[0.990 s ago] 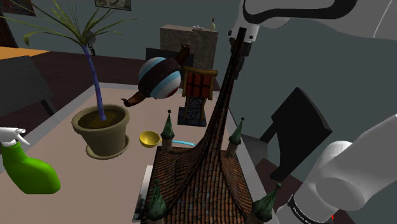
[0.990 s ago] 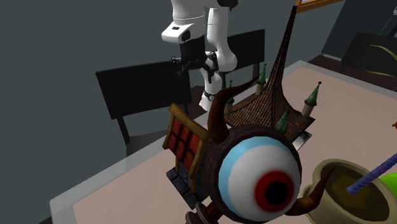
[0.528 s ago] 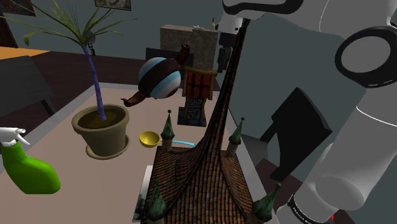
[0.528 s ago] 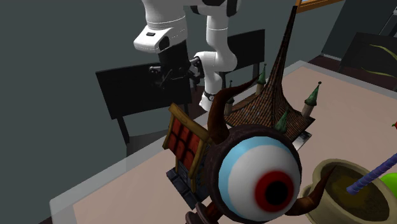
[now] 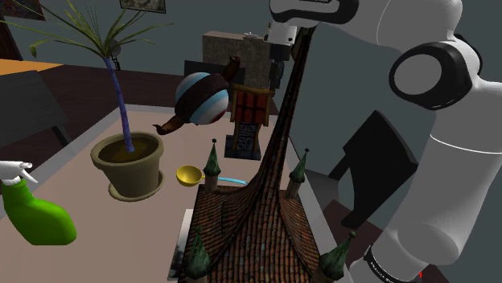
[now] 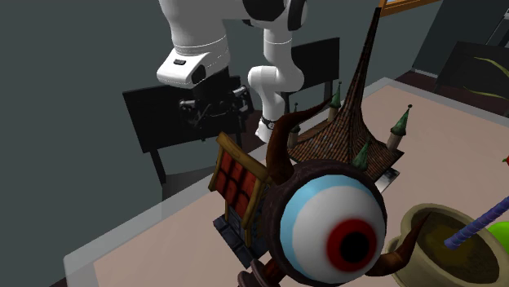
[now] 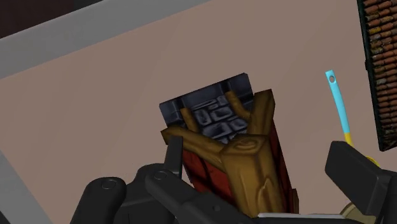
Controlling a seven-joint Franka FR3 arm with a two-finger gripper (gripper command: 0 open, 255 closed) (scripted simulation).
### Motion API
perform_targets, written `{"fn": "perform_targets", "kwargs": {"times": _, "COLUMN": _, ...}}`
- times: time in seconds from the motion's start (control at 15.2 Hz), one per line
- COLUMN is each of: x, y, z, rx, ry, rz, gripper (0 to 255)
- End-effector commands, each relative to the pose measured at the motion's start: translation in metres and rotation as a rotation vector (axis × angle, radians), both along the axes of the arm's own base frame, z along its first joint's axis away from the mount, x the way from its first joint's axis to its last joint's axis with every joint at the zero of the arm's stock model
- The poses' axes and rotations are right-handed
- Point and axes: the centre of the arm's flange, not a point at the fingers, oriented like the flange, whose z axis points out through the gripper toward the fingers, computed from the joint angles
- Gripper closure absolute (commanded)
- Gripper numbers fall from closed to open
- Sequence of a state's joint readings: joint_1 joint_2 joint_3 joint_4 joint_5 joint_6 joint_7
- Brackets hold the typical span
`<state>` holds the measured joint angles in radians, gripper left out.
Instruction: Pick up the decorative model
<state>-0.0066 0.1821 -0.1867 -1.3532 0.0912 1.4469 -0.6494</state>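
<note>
The decorative model (image 5: pixel 248 120) is a small red-panelled stand with a wooden top beam and a dark stone-block base. It stands upright on the tan table (image 5: pixel 84 157), behind the tall spire. In the second exterior view the decorative model (image 6: pixel 236 184) sits just left of the horned eyeball. My gripper (image 6: pixel 214 108) hangs above and behind it, clear of it. In the wrist view the decorative model (image 7: pixel 232 143) lies below my open gripper (image 7: pixel 264 170). One black fingertip (image 7: pixel 173 154) stands on one side of it and the other on the opposite side, with neither touching it.
A large tiled-roof castle with a tall spire (image 5: pixel 257 213) stands close beside the model. A horned eyeball figure (image 5: pixel 201 96), a potted plant (image 5: pixel 129 163), a yellow bowl (image 5: pixel 189 174) and a green spray bottle (image 5: pixel 36 215) share the table. A dark chair (image 6: pixel 183 122) stands behind the table edge.
The arm has swung toward the left of both exterior views and come lower, carrying the gripper from beside the spire to above the small red model.
</note>
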Motion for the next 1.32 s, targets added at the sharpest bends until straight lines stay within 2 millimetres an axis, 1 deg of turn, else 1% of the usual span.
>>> {"fn": "perform_targets", "kwargs": {"times": 0.0, "x": 0.000, "y": 0.000, "z": -0.011, "rx": 0.000, "ry": 0.000, "rz": 0.000, "gripper": 0}}
{"fn": "perform_targets", "kwargs": {"times": 0.07, "x": 0.000, "y": 0.000, "z": -0.019, "rx": 0.000, "ry": 0.000, "rz": 0.000, "gripper": 0}}
{"fn": "perform_targets", "kwargs": {"times": 0.2, "x": 0.000, "y": 0.000, "z": -0.019, "rx": 0.000, "ry": 0.000, "rz": 0.000, "gripper": 0}}
{"fn": "perform_targets", "kwargs": {"times": 0.26, "x": 0.000, "y": 0.000, "z": -0.019, "rx": 0.000, "ry": 0.000, "rz": 0.000, "gripper": 255}}
{"fn": "perform_targets", "kwargs": {"times": 0.86, "x": 0.000, "y": 0.000, "z": -0.019, "rx": 0.000, "ry": 0.000, "rz": 0.000, "gripper": 255}}
{"fn": "perform_targets", "kwargs": {"times": 1.25, "x": 0.000, "y": 0.000, "z": 0.012, "rx": 0.000, "ry": 0.000, "rz": 0.000, "gripper": 255}}
